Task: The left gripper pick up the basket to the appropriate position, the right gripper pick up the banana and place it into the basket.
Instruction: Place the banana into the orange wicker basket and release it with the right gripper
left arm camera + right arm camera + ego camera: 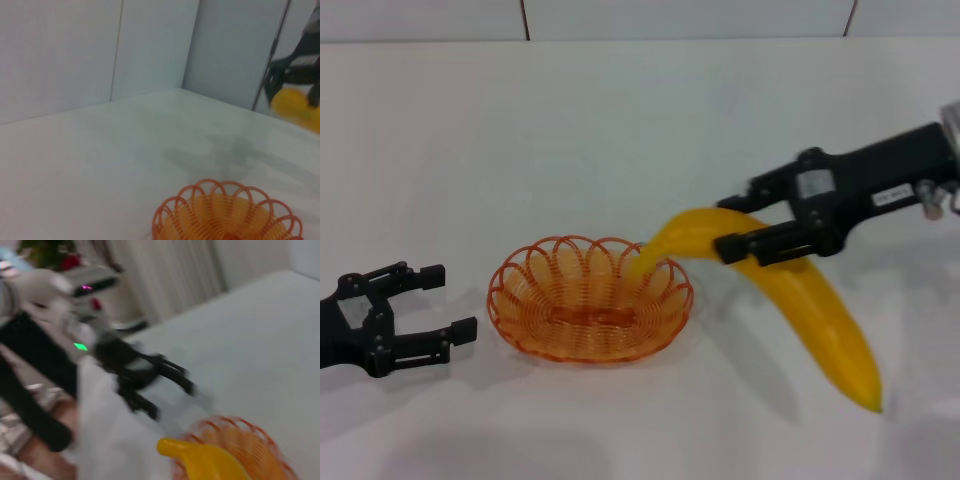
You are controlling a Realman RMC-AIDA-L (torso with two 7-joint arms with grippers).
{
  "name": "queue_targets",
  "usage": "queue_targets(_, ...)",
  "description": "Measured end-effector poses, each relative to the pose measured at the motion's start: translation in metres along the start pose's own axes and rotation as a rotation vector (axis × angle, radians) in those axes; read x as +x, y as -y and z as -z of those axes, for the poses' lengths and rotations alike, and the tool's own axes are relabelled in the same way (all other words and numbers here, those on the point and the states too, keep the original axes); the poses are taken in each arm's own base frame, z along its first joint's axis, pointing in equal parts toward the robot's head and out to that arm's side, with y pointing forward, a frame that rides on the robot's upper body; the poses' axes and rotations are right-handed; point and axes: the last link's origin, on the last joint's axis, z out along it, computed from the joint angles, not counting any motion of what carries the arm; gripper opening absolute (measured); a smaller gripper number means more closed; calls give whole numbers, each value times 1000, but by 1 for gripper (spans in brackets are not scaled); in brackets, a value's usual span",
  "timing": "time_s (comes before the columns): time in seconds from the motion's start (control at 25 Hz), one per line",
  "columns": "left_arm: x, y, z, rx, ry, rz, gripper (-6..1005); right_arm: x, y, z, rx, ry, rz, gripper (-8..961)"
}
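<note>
Black and skeletal, the left gripper sits at the lower left of the head view, its fingers spread wide and holding nothing, just beside the basket. The orange wire basket rests on the white table at lower centre. To the right, the right gripper clamps the yellow banana near its upper end, whose tip hangs over the basket's right rim.
</note>
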Motion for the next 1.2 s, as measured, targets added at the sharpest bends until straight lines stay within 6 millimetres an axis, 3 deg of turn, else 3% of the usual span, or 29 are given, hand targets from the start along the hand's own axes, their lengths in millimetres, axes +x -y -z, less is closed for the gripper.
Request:
queue_targets(0.28, 1, 1, -1, 3, 1, -5, 892, -32, -17, -36, -148, -19, 116, 530)
queue_targets(0.52, 1, 1, -2, 3, 0, -3, 892, -46, -10, -79, -113, -5, 128, 534)
queue_targets(1.2, 1, 1, 0, 4, 2, -2, 892, -48, 0, -139, -26, -48, 118, 544)
